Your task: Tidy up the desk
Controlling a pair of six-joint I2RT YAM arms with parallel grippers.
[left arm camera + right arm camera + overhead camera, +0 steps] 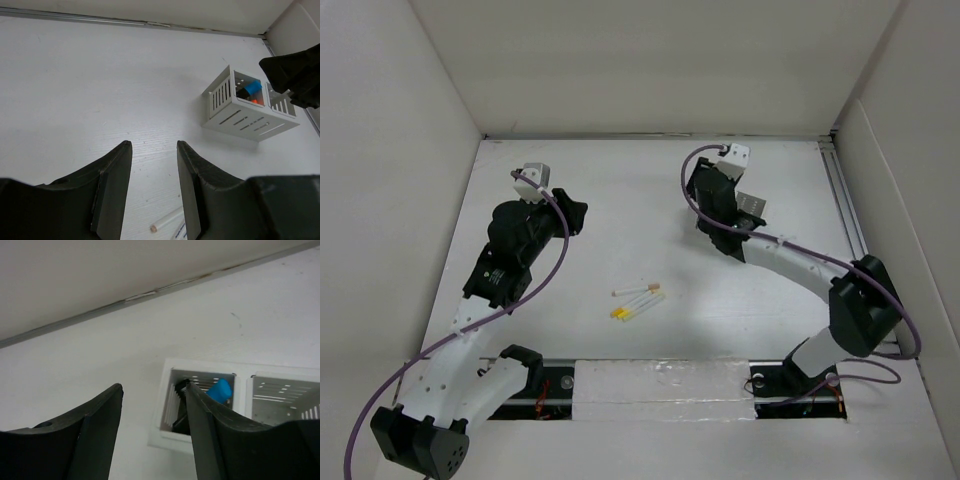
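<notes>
White matte desk (pixel 620 190) carries the slotted two-compartment organizer box (pixel 235 120), which stands upright on it. Right gripper (pixel 150 387) hangs just above the box, over the edge of its filled compartment, jaws spread and holding nothing. Left gripper (pixel 153 147) sits well apart from the box, on its left, pointing toward it, jaws likewise spread and empty. One compartment of the box holds a blue item (pixel 252 87) with black and orange pieces. Slim white pens (pixel 638 298) with yellow and orange ends lie loose on the desk, well apart from the box, on its near left side.
</notes>
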